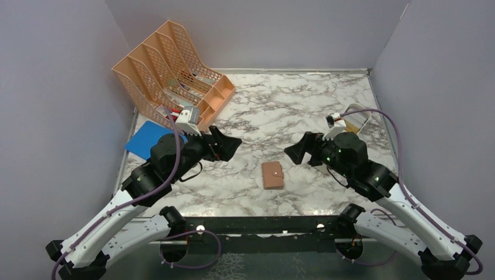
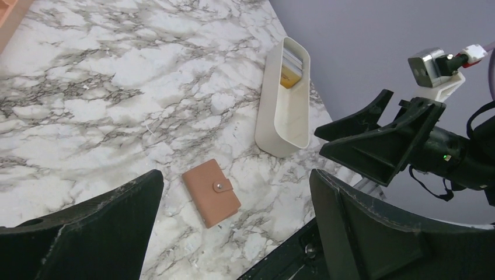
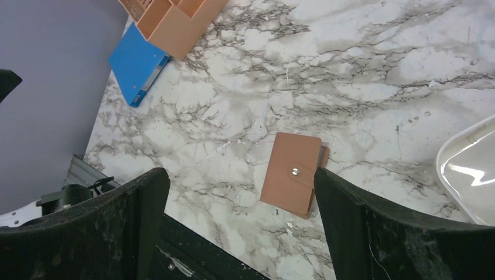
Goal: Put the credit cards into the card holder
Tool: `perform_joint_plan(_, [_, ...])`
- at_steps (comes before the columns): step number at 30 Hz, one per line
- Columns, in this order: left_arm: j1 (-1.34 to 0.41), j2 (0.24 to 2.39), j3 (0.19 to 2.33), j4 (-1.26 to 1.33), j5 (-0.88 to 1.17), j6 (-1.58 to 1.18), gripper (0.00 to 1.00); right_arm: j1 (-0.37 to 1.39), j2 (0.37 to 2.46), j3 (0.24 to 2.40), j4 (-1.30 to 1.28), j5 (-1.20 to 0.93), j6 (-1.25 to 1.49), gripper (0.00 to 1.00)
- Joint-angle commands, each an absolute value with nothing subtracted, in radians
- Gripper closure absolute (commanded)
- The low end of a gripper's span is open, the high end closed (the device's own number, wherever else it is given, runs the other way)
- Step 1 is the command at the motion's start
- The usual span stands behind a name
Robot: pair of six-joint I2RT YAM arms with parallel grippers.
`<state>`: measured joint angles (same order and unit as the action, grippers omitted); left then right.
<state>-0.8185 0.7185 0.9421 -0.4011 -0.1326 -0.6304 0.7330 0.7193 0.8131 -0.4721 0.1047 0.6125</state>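
Note:
The card holder [image 1: 272, 175], a pinkish-tan wallet, lies shut and snapped on the marble near the front edge. It also shows in the left wrist view [image 2: 211, 192] and the right wrist view [image 3: 292, 174]. The credit cards [image 2: 291, 67], yellowish and whitish-grey, stand at the far end of a white oblong tray [image 2: 284, 125]. My left gripper [image 1: 231, 144] is open and empty, up and left of the wallet; in its own view [image 2: 235, 178] the wallet lies between the jaws, below them. My right gripper [image 1: 295, 153] is open and empty, up and right of the wallet; in its own view [image 3: 242, 178] the wallet lies between the jaws.
A peach mesh file organiser [image 1: 169, 73] stands at the back left, with a blue flat folder [image 1: 145, 139] on the table before it. The white tray [image 1: 357, 121] lies at the right, partly hidden by my right arm. Grey walls close in three sides.

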Motion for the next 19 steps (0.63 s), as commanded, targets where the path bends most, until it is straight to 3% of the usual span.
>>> perform_joint_plan(1, [-0.821,0.69,0.876,-0.433,-0.17,-0.647,0.01,0.733,0.719,0.831,-0.513,0.15,0.634,0.0])
perform_joint_plan(19, [-0.82,0.716,0.85,-0.433,-0.181,-0.646,0.01,0.733,0.717,0.834,-0.499,0.165,0.618,0.01])
